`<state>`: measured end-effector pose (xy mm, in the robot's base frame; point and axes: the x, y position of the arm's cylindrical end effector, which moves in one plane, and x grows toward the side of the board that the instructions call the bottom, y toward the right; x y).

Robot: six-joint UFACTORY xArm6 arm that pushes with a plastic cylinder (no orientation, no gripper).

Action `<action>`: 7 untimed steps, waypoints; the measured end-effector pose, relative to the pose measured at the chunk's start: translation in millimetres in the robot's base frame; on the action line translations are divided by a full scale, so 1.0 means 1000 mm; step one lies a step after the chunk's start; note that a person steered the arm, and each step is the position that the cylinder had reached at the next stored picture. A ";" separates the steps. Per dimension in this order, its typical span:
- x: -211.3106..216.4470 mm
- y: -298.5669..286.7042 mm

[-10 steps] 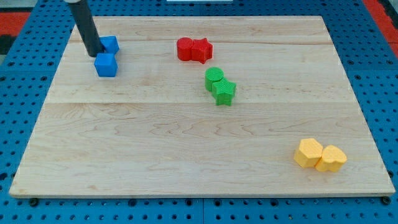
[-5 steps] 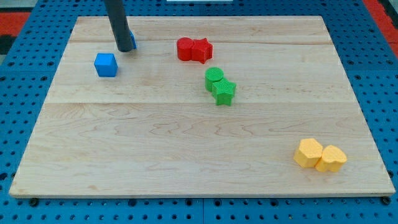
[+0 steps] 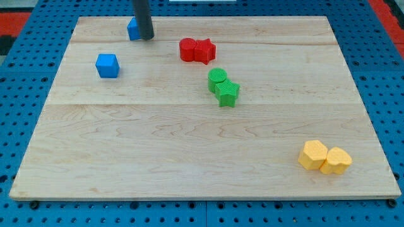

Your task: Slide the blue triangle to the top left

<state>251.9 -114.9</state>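
The blue triangle (image 3: 133, 29) lies near the top edge of the wooden board (image 3: 189, 139), left of centre, partly hidden by my rod. My tip (image 3: 147, 38) rests on the board touching the triangle's right side. A blue cube (image 3: 107, 65) sits apart, below and to the left of the triangle.
A red round block (image 3: 188, 49) and a red star (image 3: 205, 50) touch each other right of my tip. A green round block (image 3: 217, 79) and a green star (image 3: 228, 93) sit mid-board. Two yellow blocks (image 3: 324, 157) lie at the bottom right.
My tip has moved up and to the right, from beside the blue cube to the triangle's right side. The blue triangle has moved up and right, away from the cube.
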 end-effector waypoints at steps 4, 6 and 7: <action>-0.043 -0.032; -0.061 -0.079; -0.060 -0.117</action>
